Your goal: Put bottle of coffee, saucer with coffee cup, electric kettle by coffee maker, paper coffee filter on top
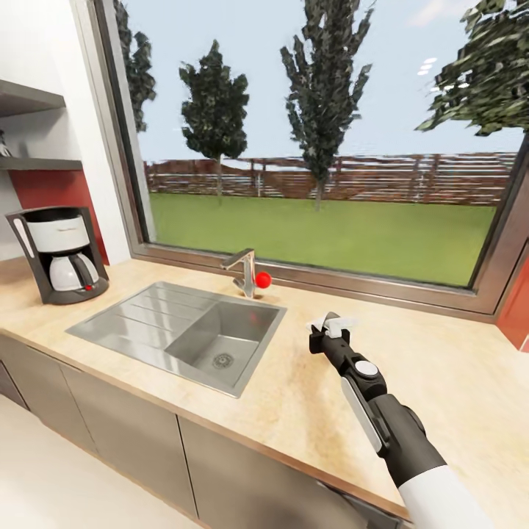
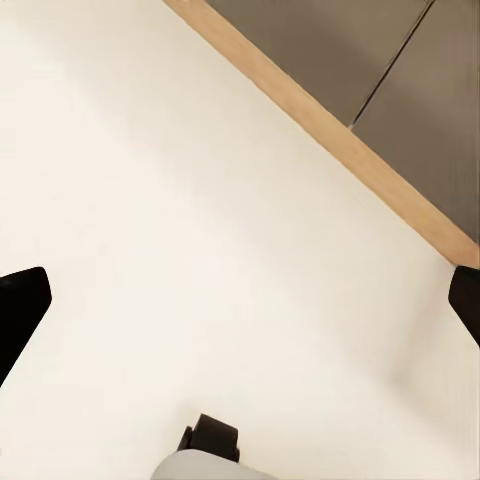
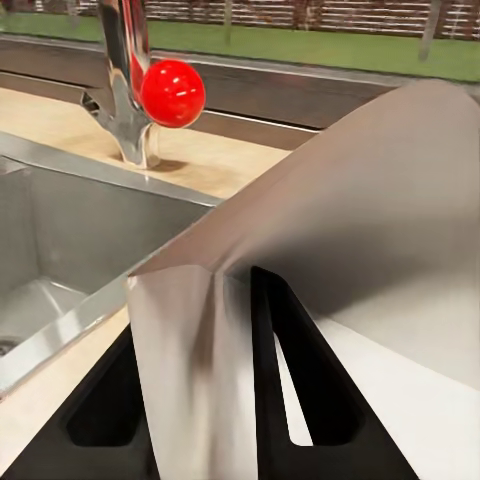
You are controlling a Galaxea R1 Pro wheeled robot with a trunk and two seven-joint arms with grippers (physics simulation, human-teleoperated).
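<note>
**1 paper filter in your right gripper, over the counter beside the sink**

1 paper coffee filter (image 3: 330, 230) is pinched in your right gripper (image 1: 328, 328); in the right wrist view the pale sheet is folded over the dark fingers (image 3: 300, 400), which are closed against it. From the head view, that gripper sits above the countertop (image 1: 455, 367), just to the right of the sink (image 1: 184, 330) and well apart from the coffee maker (image 1: 59, 253).

Your coffee maker stands upright on the countertop at the far left, beyond the sink's drainboard, below 2 grey shelves (image 1: 37, 132). Its glass carafe is seated in place.

Behind the sink basin you have the faucet (image 1: 242, 268), with a red ball handle (image 1: 263, 279) on its right side. The right wrist view shows the same faucet and red ball ahead of the filter, with the steel basin near them.

Your left gripper (image 2: 240, 300) points down at the pale floor (image 2: 150, 200) in the left wrist view, its 2 fingertips (image 2: 20, 310) at opposite edges of the picture, spread wide with nothing between them. Grey cabinet fronts (image 2: 400, 90) and a tan strip run across one corner of that view.
</note>
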